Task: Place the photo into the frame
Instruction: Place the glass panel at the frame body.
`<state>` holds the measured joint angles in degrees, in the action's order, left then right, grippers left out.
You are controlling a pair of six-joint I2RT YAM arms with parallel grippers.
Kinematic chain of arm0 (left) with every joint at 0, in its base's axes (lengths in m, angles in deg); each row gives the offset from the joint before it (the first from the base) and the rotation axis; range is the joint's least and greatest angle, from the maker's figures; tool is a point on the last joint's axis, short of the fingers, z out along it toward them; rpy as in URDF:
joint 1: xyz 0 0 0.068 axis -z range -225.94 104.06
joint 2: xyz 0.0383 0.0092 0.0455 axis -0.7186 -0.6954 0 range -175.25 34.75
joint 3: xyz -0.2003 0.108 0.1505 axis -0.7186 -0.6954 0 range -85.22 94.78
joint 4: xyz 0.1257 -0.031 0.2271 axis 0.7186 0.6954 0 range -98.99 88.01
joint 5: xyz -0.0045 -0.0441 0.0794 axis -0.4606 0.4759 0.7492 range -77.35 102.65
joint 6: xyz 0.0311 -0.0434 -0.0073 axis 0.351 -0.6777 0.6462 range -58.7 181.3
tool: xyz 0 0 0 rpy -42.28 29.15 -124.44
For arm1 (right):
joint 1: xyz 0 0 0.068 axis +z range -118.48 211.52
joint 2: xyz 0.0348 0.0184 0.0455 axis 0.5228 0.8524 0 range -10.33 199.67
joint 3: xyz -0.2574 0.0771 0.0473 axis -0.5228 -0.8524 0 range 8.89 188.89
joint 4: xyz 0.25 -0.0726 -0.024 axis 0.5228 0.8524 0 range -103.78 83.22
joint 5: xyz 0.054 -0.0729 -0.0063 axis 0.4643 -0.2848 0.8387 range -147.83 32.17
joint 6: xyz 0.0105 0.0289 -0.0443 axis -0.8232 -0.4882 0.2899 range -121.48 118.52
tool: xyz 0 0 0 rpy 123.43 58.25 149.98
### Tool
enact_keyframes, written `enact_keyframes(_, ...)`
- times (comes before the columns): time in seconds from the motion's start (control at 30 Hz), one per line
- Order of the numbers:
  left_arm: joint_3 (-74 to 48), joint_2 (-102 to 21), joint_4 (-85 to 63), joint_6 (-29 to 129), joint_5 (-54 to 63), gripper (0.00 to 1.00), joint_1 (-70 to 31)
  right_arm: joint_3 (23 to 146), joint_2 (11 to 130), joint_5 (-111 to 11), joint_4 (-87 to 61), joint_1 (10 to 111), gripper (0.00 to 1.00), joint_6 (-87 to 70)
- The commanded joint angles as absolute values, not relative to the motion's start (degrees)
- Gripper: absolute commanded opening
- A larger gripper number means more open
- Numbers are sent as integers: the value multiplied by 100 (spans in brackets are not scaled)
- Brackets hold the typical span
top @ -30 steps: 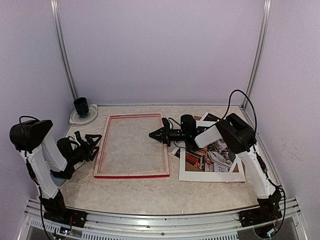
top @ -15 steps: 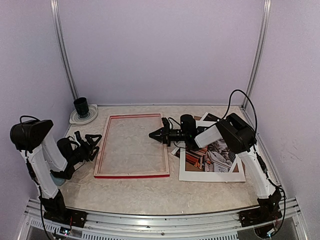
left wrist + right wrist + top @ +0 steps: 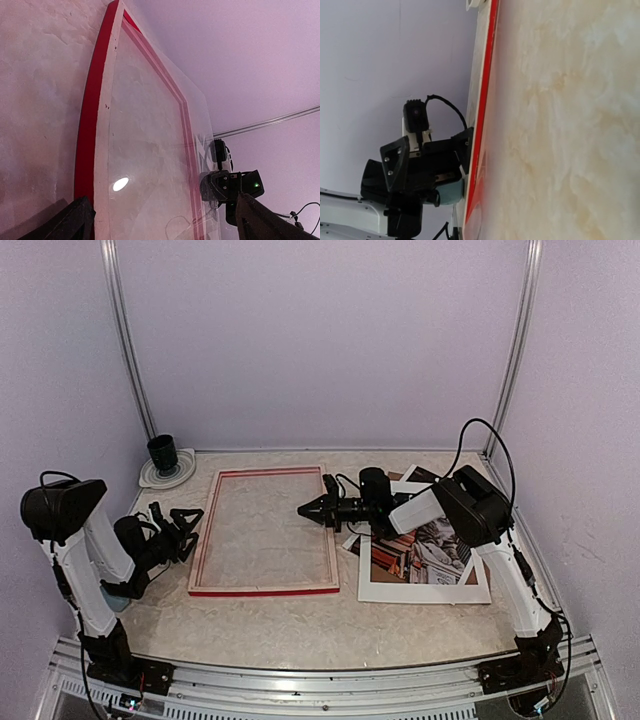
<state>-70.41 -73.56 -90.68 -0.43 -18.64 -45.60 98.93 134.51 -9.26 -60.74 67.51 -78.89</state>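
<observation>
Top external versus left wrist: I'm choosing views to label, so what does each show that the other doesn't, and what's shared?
Only top external: the photo, plus the black cup on its white dish. Only left wrist: a bright glare spot on the clear pane. Both: the frame and the right arm.

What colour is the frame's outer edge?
Red; the frame shows it best in the left wrist view.

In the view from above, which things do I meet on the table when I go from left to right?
left gripper → the frame → right gripper, over the frame's right part → the photo
</observation>
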Motion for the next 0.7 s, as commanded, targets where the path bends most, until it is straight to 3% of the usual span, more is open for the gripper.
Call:
enact_keyframes(0.0, -7115, -7493, -8994, -135, -2096, 99, -4551, 10037, 13224, -1072, -5922, 6868, 0, -7723)
enact_keyframes(0.67, -7115, -7520, -9033, -150, -2101, 99, -4558, 9942, 13091, -1125, -6168, 6860, 0, -7815)
